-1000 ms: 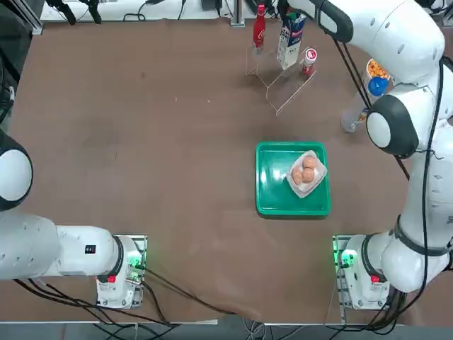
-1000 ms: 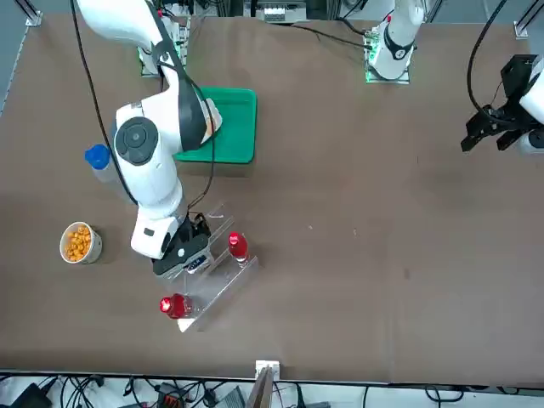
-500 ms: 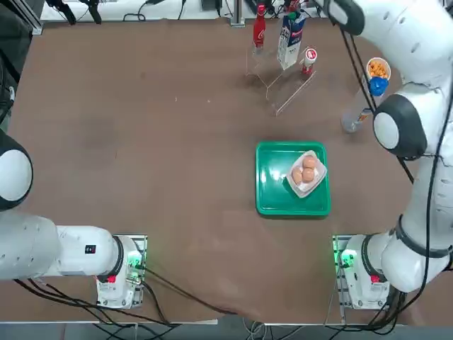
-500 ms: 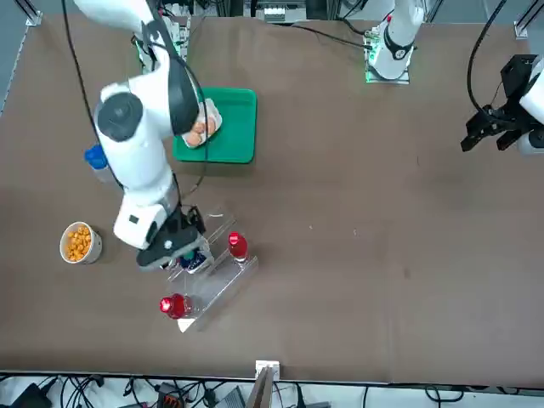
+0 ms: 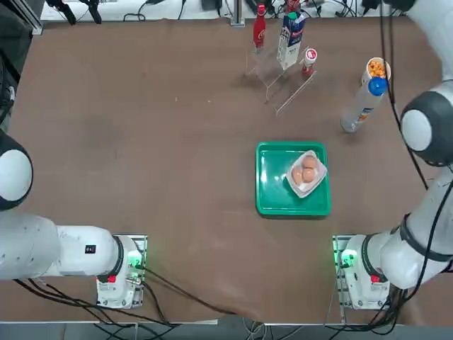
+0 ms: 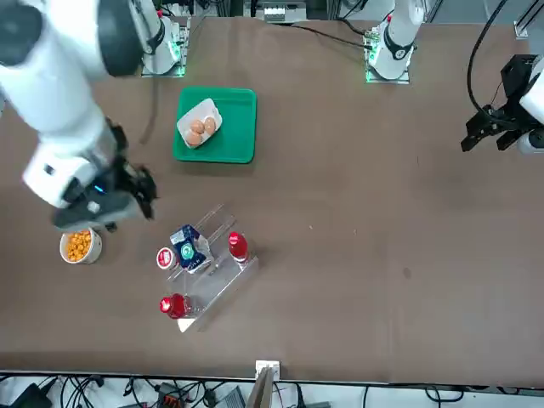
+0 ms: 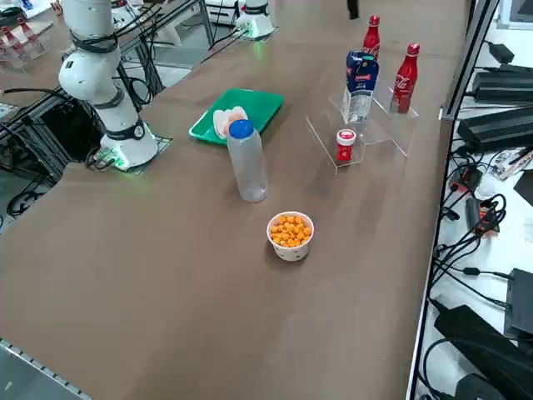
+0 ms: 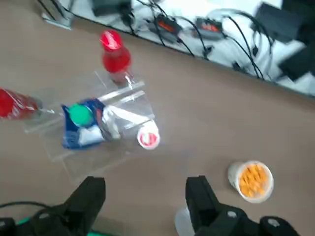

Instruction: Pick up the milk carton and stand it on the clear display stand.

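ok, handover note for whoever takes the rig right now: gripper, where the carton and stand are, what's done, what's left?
Right gripper: open and empty, up off the table, beside the clear display stand and clear of it.
Milk carton: upright on the stand, between two red bottles, with a small red can on a lower step.
Done: carton placed and let go.
Left: nothing on the carton; only parking the right arm, if wanted.

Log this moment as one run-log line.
carton: upright on stand | right gripper: open, empty, above table away from stand | task: placement looks done
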Controlling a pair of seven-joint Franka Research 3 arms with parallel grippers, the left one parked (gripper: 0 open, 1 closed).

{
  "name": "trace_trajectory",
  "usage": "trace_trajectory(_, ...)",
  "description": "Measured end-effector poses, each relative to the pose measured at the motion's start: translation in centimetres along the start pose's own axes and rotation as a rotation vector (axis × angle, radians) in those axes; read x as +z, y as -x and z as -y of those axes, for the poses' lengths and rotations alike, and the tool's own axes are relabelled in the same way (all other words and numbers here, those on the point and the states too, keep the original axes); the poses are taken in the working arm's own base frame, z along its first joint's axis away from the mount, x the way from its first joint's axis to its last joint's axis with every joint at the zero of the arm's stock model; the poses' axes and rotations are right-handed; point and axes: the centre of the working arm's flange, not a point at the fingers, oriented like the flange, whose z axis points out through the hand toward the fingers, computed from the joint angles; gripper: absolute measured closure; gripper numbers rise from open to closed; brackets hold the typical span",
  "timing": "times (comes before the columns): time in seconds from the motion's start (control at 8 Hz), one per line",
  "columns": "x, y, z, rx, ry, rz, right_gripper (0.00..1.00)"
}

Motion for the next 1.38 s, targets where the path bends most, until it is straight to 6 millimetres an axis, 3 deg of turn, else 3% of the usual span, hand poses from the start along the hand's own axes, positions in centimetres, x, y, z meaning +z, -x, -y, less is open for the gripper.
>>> trace_trajectory(0.62,-1.8,6.2,-9.0,0.124,-0.004,0.117,0.0)
trace_trajectory(1.0,-1.8,10.2,-12.1,0.16,-0.04,0.158,0.0)
trace_trajectory(1.38,-0.9,12.3,-16.0,0.19,-0.135,0.168,0.0)
